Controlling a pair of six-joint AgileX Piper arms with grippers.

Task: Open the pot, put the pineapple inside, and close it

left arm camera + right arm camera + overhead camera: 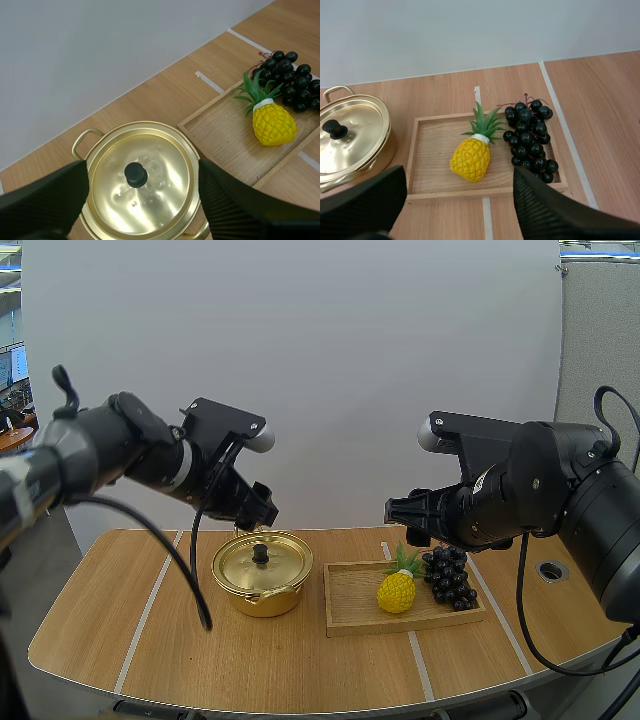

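Left gripper (258,512), fingers apart, hovers over the lidded gold pot (262,600); beside the pot, a wooden tray (350,598) holds pineapple (396,592) and grapes (450,578), with the right gripper (400,520), fingers apart, seemingly above.

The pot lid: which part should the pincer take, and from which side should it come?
Take the small black knob at the centre of the lid, coming straight down from above. It stands up from a smooth, shallow dome that offers no other hold. The left pincer hangs open above it.
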